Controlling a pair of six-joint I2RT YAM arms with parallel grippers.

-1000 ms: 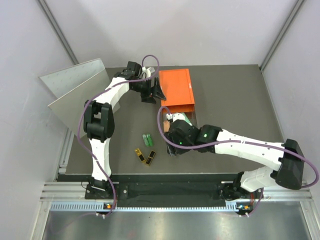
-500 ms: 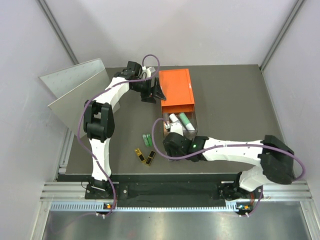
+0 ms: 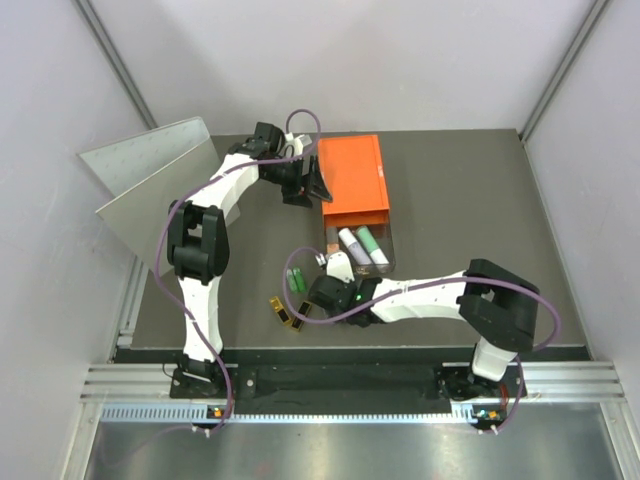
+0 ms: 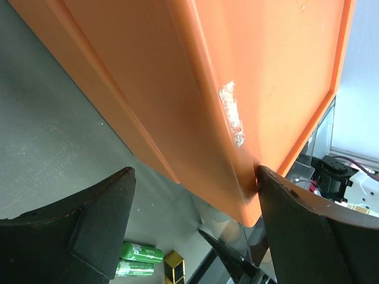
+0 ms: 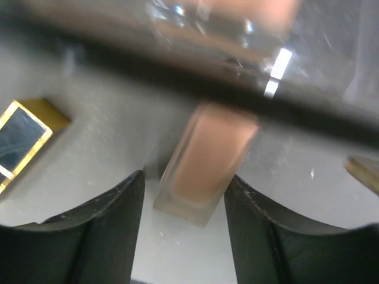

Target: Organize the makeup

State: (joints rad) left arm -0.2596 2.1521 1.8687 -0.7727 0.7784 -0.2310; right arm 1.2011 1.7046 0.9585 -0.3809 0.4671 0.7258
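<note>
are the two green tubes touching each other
Touching. The left wrist view shows the two green tubes lying side by side on the table with no gap between them.

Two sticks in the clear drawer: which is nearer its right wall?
The green stick; the white stick lies to its left.

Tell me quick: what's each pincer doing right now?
Left pincer: open, astride a corner of the orange box.
Right pincer: open around the peach bottle, no clamp visible.
</note>
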